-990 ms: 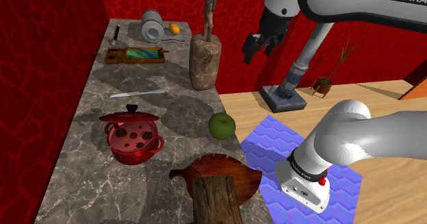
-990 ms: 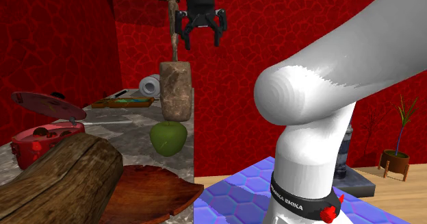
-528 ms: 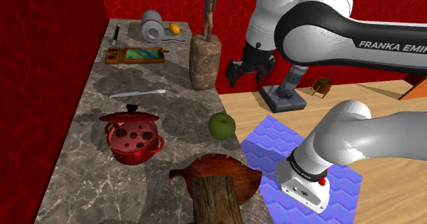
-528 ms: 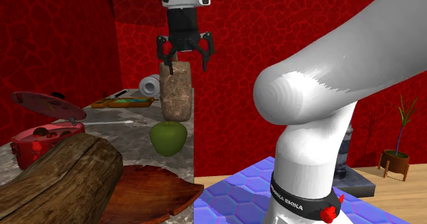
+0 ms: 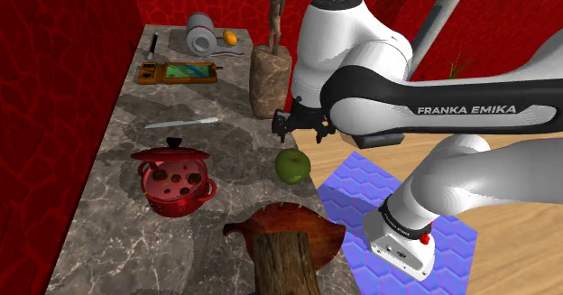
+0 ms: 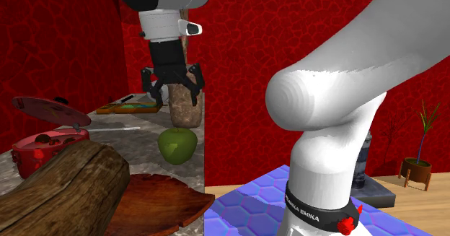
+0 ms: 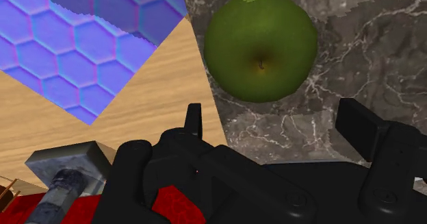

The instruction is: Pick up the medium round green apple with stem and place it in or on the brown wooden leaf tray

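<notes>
A round green apple (image 5: 292,165) with a small stem sits on the marble counter (image 5: 108,221), close to the counter's edge. My black gripper (image 5: 299,133) hangs open a short way above it, nothing between the fingers. In the wrist view the apple (image 7: 260,46) lies just ahead of the gripper (image 7: 277,123), roughly centred between the spread fingers. From the second exterior view the gripper (image 6: 173,96) points down over the apple (image 6: 177,145). The brown leaf tray (image 5: 290,217) lies at the counter's near end, with a log (image 5: 287,264) lying across it.
A red pot (image 5: 176,180) with its lid tilted stands to the apple's left in the shoulder view. A knife (image 5: 180,122) and a tall stone block (image 5: 270,81) are farther back. A blue hexagon mat (image 5: 361,185) covers the wooden floor beside the counter.
The arm has swung down and towards the shoulder view's left, bringing the gripper from high near the wall to just above the apple. The fingers stayed open; the apple has not moved.
</notes>
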